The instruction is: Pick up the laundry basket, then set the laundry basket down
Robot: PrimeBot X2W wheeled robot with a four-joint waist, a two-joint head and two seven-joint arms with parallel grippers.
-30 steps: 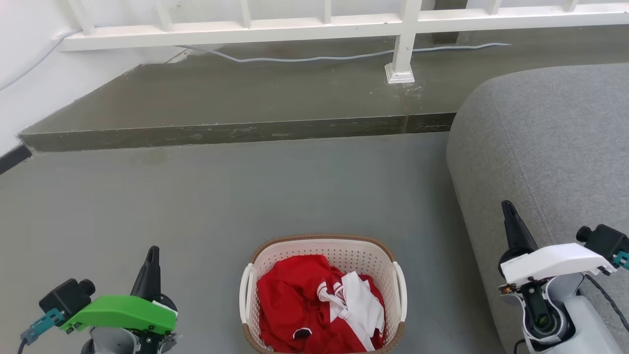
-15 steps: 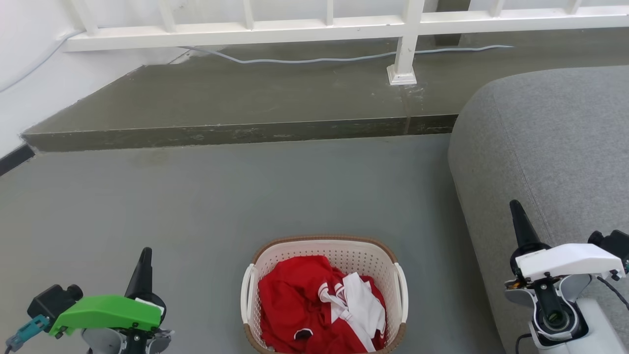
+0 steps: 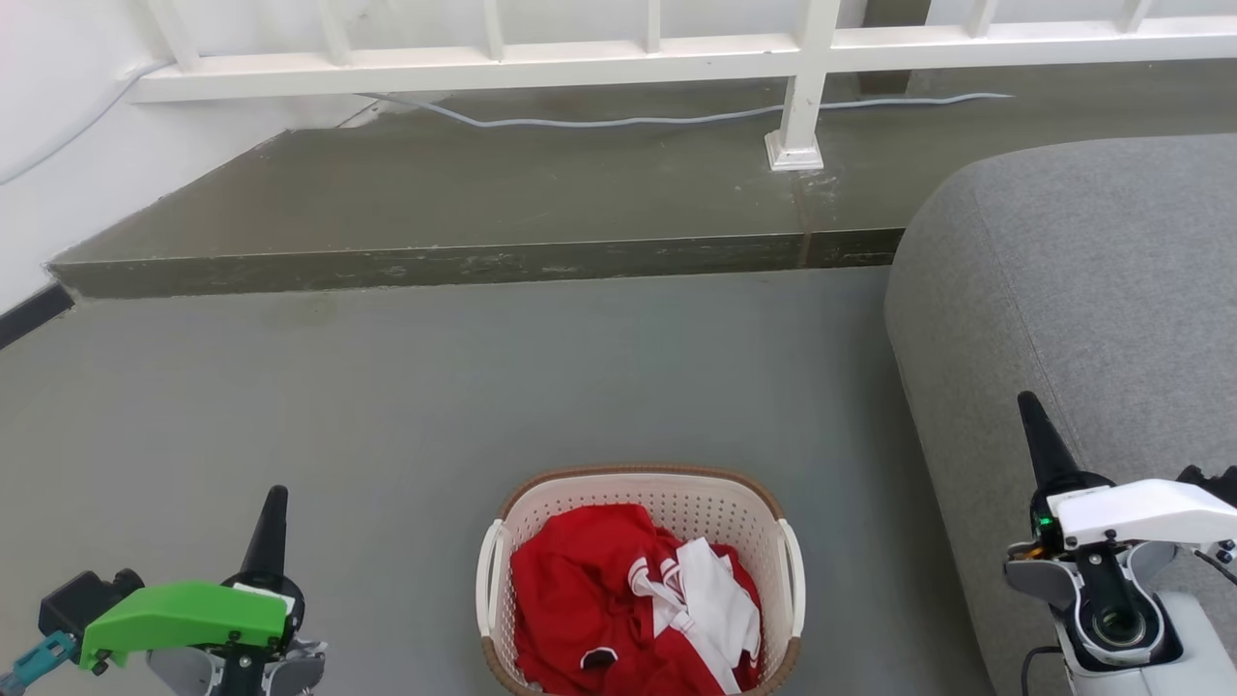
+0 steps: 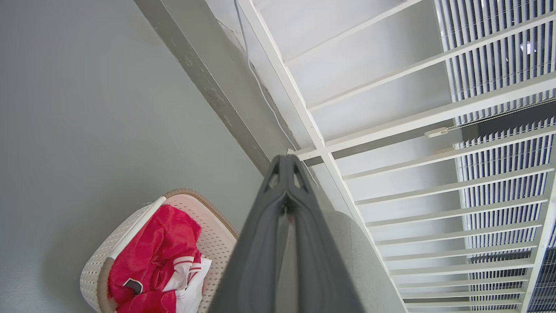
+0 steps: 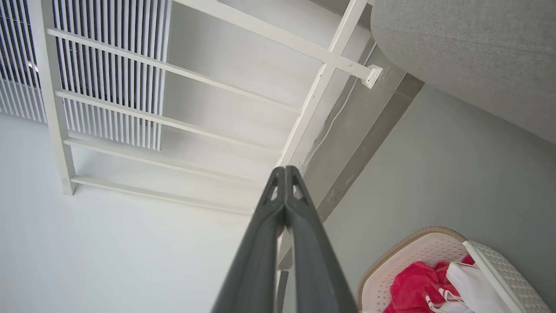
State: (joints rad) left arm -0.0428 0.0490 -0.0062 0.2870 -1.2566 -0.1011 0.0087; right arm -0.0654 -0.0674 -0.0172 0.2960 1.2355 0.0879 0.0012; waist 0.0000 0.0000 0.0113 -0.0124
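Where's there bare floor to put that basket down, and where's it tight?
Widest bare floor lies between the laundry basket and the raised step. More lies to its left, toward the white wall. Tight on the right: the grey sofa stands close.

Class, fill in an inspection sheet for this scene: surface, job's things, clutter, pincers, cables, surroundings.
Surface: grey floor, smooth.
Job's things: laundry basket stands upright on the floor, red and white clothes inside; not gripped.
Clutter: nothing seen.
Pincers: left pincer and right pincer both shut, empty, one on each side of the basket, apart from it.
Cables: pale cable lies along the raised step beneath the railing.
Surroundings: white railing; grey sofa on the right.
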